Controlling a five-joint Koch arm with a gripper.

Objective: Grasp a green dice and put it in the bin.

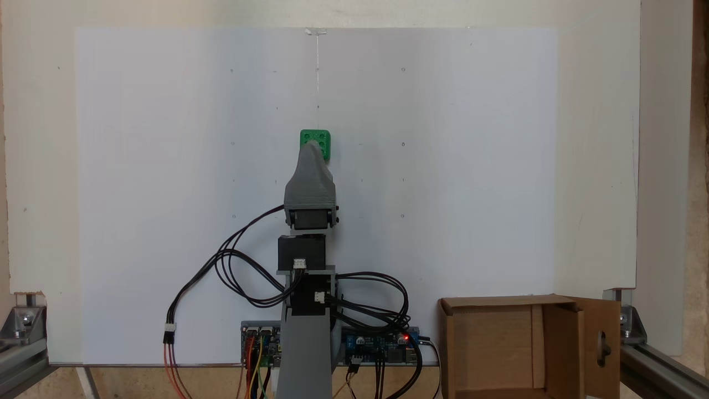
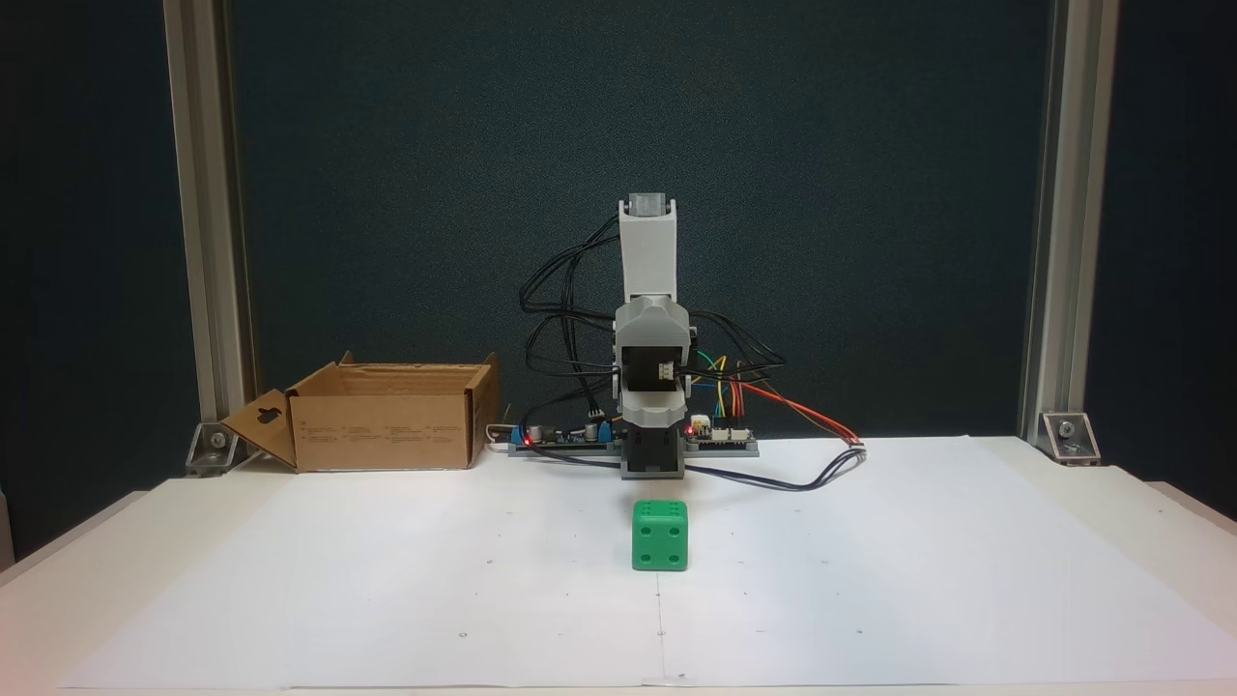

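- green dice [image 2: 660,535] sits on white tabletop [image 2: 387,599], centre, free of the arm
- tool [image 1: 313,145] overlaps dice from above; jaw state: can't tell
- bin [image 2: 387,418] open, well apart, beside the arm base

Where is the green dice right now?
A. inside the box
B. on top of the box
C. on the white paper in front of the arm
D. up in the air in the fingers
C: the dice sits on the white paper, away from the box.
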